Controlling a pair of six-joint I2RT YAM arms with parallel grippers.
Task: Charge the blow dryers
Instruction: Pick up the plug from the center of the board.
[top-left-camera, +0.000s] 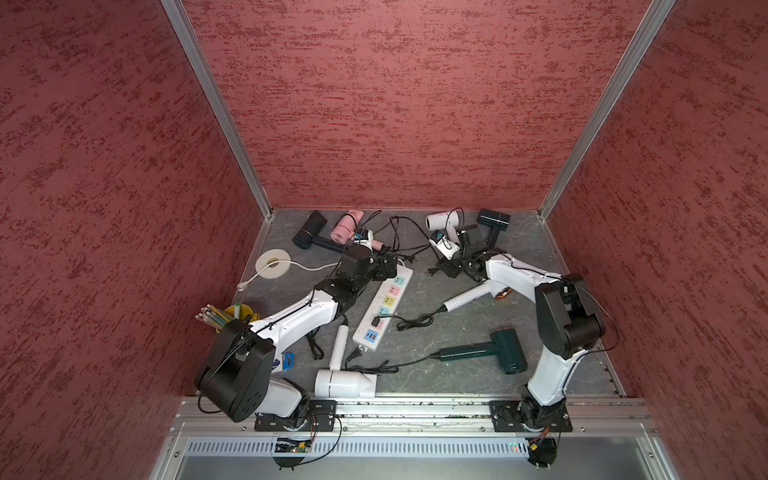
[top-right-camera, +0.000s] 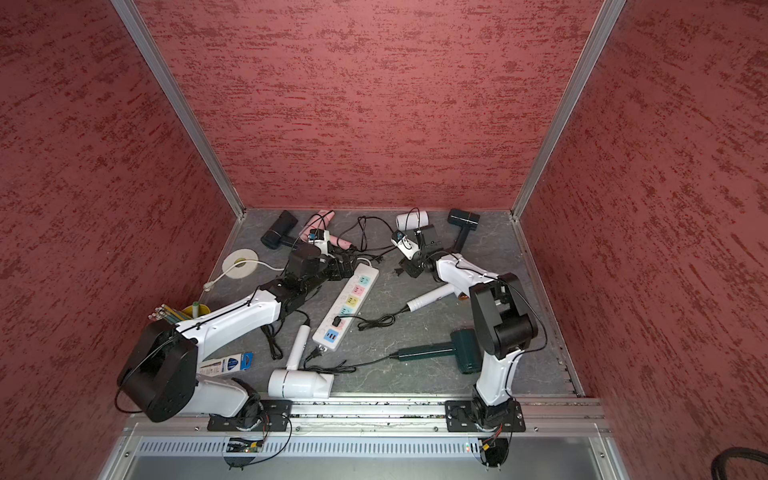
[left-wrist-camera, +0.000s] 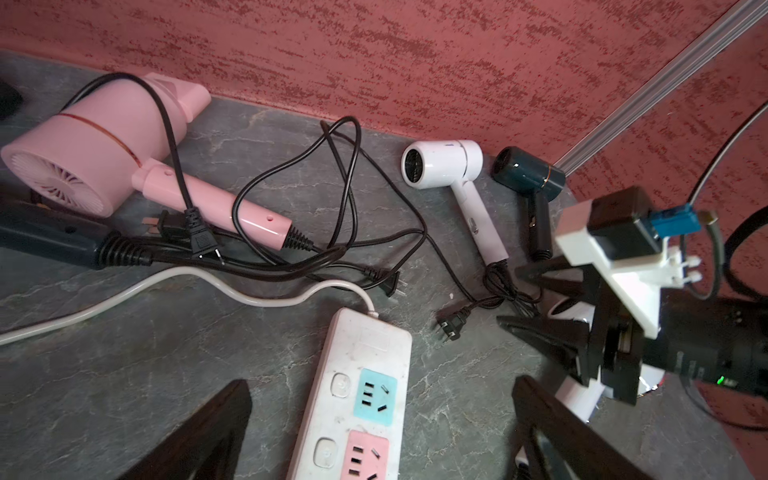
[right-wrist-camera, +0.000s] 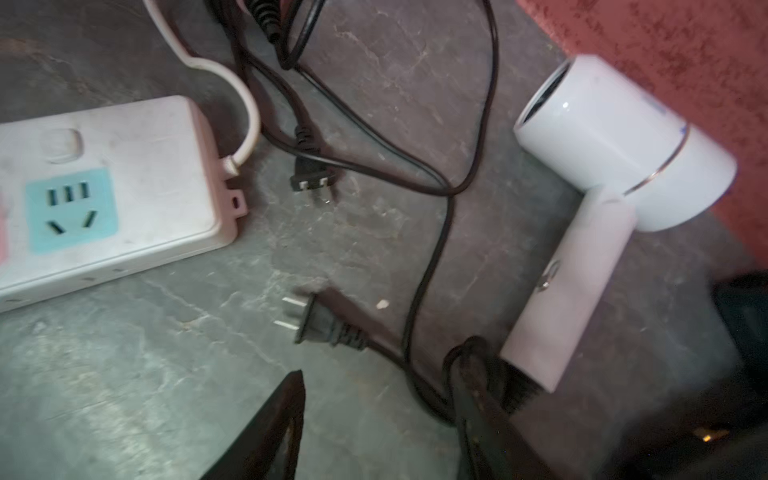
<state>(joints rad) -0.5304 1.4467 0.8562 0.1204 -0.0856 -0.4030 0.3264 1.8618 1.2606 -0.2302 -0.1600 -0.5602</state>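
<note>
The white power strip lies in the middle of the floor, and blow dryers lie around it. At the back are a black one, a pink one, a white one and a navy one. Nearer lie a dark green one and two white ones. My left gripper is open, well above the strip's teal socket. My right gripper is open just behind a loose black plug, whose cord runs between its fingers.
Loose black cords tangle at the back centre, with another free plug by the strip's end. One black plug sits in the strip. A yellow pencil cup, a white tape roll and a blue packet lie at the left.
</note>
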